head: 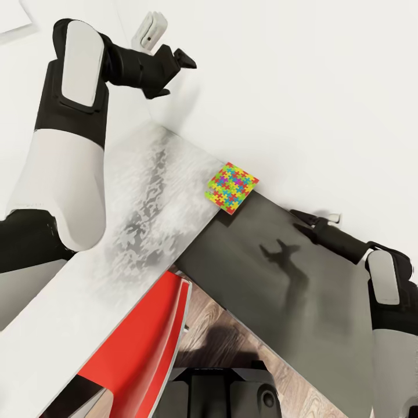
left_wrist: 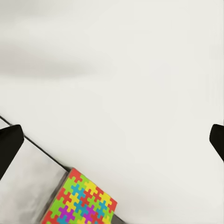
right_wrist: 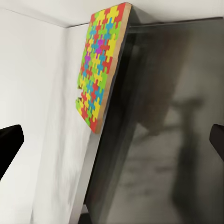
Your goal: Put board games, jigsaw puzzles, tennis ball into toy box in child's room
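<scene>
One jigsaw puzzle (head: pixel 232 187), a thin square of multicolour interlocking pieces, lies at the end corner of the table (head: pixel 116 232) and slightly overhangs the dark grey side panel (head: pixel 278 273). My left gripper (head: pixel 171 75) hangs open high above the tabletop near the white wall; from its wrist the jigsaw puzzle (left_wrist: pixel 81 200) sits below and ahead of the gripper (left_wrist: pixel 112 144). My right gripper (head: pixel 306 223) is open beside the side panel, right of the puzzle and apart from it. Its wrist view has the jigsaw puzzle (right_wrist: pixel 100 65) at a slant over the panel (right_wrist: pixel 163 140). The toy box is out of view.
A red chair (head: pixel 145 342) stands against the table's near side, just left of my base (head: pixel 226 389). Wood-plank floor (head: pixel 232 325) lies between chair and side panel. White wall (head: pixel 302 104) runs behind the table's end. A small white piece (head: pixel 150 29) is part of the left arm, at its wrist.
</scene>
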Controlling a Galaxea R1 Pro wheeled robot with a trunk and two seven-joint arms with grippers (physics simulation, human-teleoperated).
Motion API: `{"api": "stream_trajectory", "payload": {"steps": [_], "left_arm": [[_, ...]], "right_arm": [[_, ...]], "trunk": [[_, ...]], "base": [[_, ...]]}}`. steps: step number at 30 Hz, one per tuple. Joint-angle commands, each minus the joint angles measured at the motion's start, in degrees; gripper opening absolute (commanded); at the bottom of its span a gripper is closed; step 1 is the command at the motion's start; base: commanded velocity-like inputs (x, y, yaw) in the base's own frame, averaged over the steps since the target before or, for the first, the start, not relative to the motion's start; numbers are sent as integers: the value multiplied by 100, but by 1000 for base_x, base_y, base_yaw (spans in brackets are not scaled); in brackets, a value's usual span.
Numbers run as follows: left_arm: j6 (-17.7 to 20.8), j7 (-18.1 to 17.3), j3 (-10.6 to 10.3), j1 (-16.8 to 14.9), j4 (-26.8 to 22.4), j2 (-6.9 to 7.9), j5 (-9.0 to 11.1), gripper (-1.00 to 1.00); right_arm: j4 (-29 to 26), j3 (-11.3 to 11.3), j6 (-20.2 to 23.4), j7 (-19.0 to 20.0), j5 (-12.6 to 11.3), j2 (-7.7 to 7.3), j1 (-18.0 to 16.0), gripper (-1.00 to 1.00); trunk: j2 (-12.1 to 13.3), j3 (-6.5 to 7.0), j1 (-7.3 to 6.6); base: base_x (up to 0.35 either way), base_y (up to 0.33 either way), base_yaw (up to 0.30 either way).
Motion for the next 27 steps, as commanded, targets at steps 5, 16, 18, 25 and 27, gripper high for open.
{"api": "stream_trajectory", "payload": {"steps": [5, 16, 18, 25, 27], "left_arm": [[22, 124, -30, 298, -310, -10, 174, 100], [13, 767, -43, 761, -882, -56, 378, 100], [12, 839, -43, 726, -881, -62, 439, 100], [12, 1203, -69, 531, -696, -69, 712, 100], [13, 1251, -74, 505, -664, -69, 742, 100]], "right_arm": [[134, -5, -81, 36, 28, 91, -49, 100], [645, -1, -411, 60, 28, 238, -244, 100], [728, 1, -486, 67, 25, 244, -268, 100], [1101, 34, -927, 101, 10, 286, -356, 100], [1168, 54, -1011, 114, 8, 306, -368, 100]], "trunk": [[-9, -7, 3], [-9, -7, 3], [-9, -7, 3], [-9, -7, 3], [-9, -7, 3]], "base": [[0, 0, 0], [0, 0, 0], [0, 0, 0], [0, 0, 0], [0, 0, 0]]}}
